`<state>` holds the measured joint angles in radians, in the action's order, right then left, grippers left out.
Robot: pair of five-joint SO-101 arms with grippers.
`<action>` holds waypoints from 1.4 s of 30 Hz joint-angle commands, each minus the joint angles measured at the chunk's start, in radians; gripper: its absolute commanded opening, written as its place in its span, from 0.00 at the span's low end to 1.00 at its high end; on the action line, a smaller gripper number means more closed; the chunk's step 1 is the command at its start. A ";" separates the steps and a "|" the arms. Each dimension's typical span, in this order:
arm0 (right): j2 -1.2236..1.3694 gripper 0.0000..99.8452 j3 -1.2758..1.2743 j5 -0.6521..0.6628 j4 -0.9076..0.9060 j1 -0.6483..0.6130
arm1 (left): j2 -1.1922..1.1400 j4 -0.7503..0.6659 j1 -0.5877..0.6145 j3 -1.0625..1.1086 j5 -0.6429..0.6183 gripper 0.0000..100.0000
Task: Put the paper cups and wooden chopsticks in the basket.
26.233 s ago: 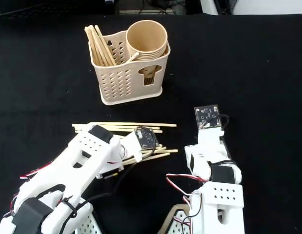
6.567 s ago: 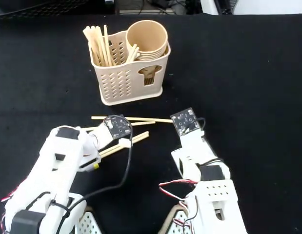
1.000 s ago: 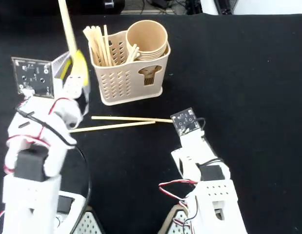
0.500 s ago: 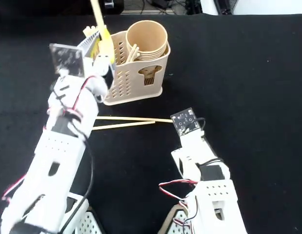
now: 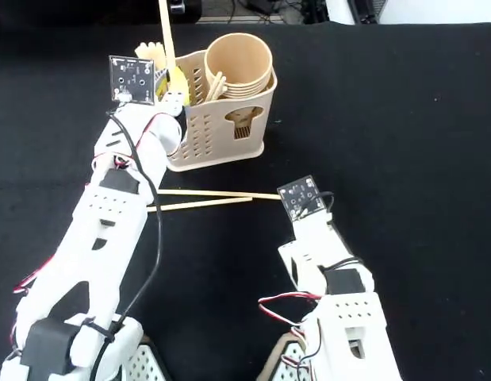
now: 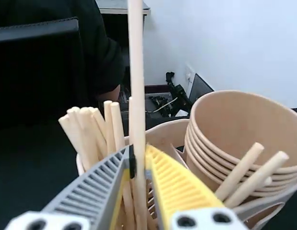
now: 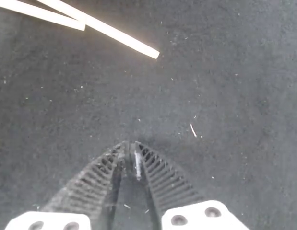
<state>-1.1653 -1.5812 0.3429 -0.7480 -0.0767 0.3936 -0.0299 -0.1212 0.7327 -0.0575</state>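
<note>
We see the left gripper (image 6: 137, 162) pinching a chopstick (image 6: 135, 72) upright over the basket (image 5: 217, 135) holding stacked cups (image 5: 239, 57), right gripper (image 7: 130, 149) pressed together near two loose chopsticks (image 5: 221, 194) on the table (image 5: 404, 119).

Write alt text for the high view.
The left gripper holds a chopstick upright over the basket, which contains stacked cups and other chopsticks. On the black table, two chopsticks lie between the basket and the right arm.
</note>
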 commanded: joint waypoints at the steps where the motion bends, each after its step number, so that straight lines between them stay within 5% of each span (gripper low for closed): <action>1: -0.013 0.01 -0.001 0.014 0.009 0.009 | 0.025 -0.017 0.012 0.010 -0.008 0.13; 7: -0.013 0.01 -0.001 0.014 0.011 0.008 | 0.184 0.048 0.010 0.076 -0.008 0.13; 13: -0.013 0.01 -0.001 0.011 0.011 0.008 | 0.462 0.557 0.102 0.010 -0.003 0.13; 18: -0.013 0.05 0.010 0.014 0.000 0.003 | 0.588 0.970 0.326 -0.073 0.006 0.13; 21: -0.010 0.09 0.062 0.025 -0.066 0.003 | 0.571 1.105 0.478 -0.050 0.117 0.13; 26: -0.005 0.09 0.269 0.121 -0.282 -0.026 | 0.439 1.111 0.657 0.131 0.358 0.13; 31: -0.004 0.09 0.441 0.173 -0.456 -0.215 | 0.262 1.111 0.685 0.283 0.491 0.13; 38: 0.140 0.10 0.499 0.157 -0.385 -0.374 | 0.166 0.872 0.690 0.456 0.509 0.13; 42: 0.374 0.19 0.572 0.161 -0.331 -0.420 | 0.178 0.838 0.688 0.483 0.508 0.13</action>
<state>-0.9352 -1.1024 0.5025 -1.1270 -0.4557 0.5654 0.8523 0.5631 1.2098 0.4473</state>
